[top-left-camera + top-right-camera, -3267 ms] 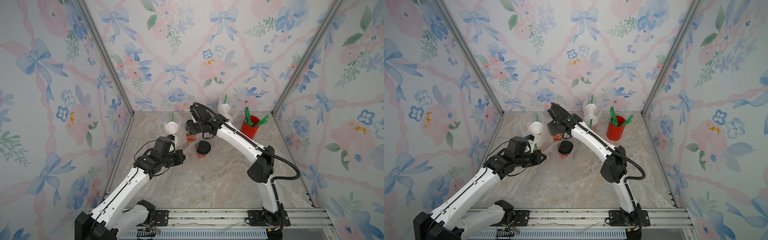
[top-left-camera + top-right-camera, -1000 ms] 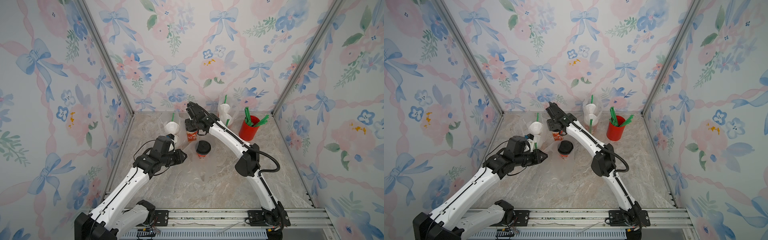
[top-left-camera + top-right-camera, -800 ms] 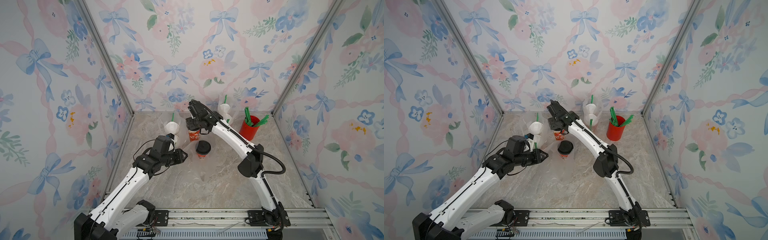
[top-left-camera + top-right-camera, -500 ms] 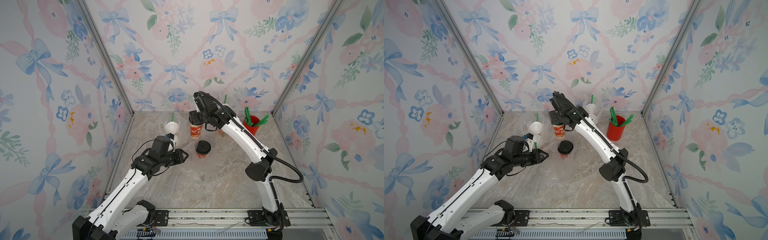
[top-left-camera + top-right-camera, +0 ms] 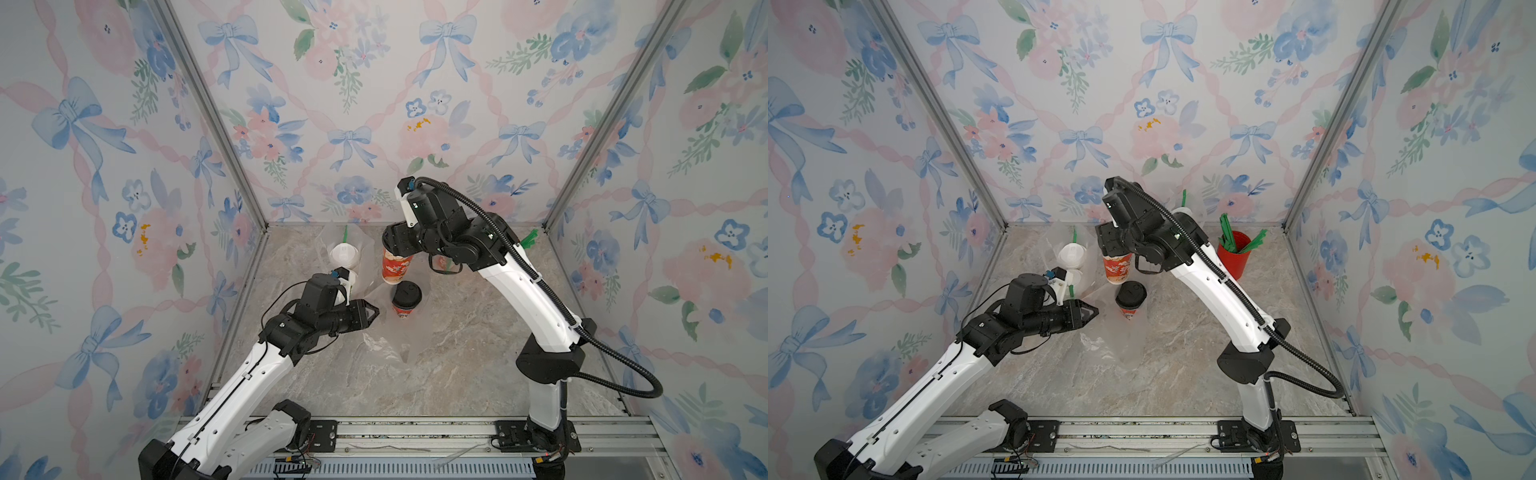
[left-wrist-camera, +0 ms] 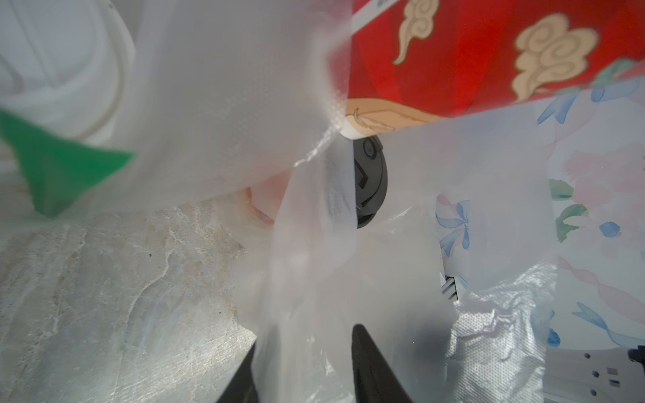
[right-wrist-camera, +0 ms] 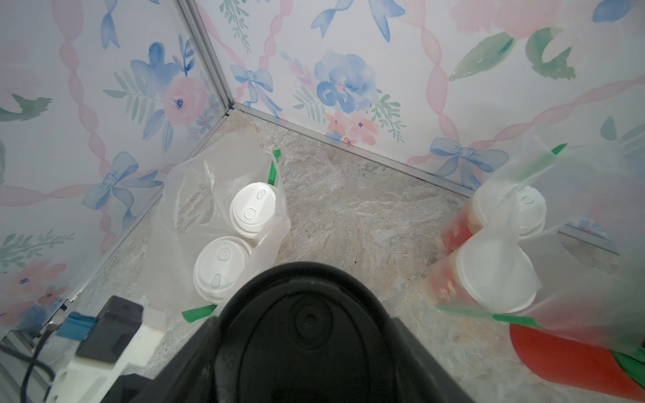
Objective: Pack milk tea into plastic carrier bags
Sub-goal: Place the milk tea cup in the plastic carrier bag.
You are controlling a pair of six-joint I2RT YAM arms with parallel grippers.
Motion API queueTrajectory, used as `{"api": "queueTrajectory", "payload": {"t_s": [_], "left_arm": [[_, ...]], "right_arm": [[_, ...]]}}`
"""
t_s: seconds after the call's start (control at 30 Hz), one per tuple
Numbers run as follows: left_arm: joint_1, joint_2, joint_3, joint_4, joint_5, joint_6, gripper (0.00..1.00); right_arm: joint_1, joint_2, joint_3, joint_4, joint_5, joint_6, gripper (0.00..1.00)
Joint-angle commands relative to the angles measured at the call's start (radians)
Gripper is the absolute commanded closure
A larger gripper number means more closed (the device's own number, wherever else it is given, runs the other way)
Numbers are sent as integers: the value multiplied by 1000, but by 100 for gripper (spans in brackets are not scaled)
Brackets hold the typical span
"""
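Inside the booth [image 5: 374, 83]: four bagged white-lidded cups [image 7: 216, 268], two black-lidded cups [image 5: 406, 291]; right end effector [image 5: 394, 249] grips one, left end effector [image 5: 372, 311] parted.

Thin crinkly clear plastic bag [image 6: 307, 265] (faintly embossed), smooth printed paper cup [image 5: 395, 266], matt black plastic lid [image 5: 406, 293], polished marble-look tabletop [image 5: 457, 374]

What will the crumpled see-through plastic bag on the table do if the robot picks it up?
The thin clear plastic bag would probably flop and sag: it lies crumpled in soft folds on the marble tabletop. It looks very light, so a push might just slide or bunch it.
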Motion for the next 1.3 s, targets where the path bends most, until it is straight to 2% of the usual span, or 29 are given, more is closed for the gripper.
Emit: {"api": "queueTrajectory", "payload": {"t_s": [0.0,0.17,0.4,0.67,0.87,1.27], "left_arm": [[-22,-26,6,-18,-9,-19,60],[-67,-47,2,-18,-30,-36,58],[-106,-75,6,-18,-47,-58,61],[-123,-88,6,-17,-43,-76,87],[-130,-83,11,-18,-43,-79,100],[-133,-76,43,-14,-34,-96,100]], "right_arm": [[39,-54,31,-43,45,17,36],[89,-100,6,-76,86,30,36],[139,-198,-169,-40,95,85,38],[185,-296,-384,35,94,151,38],[199,-360,-514,78,93,192,38],[228,-421,-748,229,100,207,40]]}}
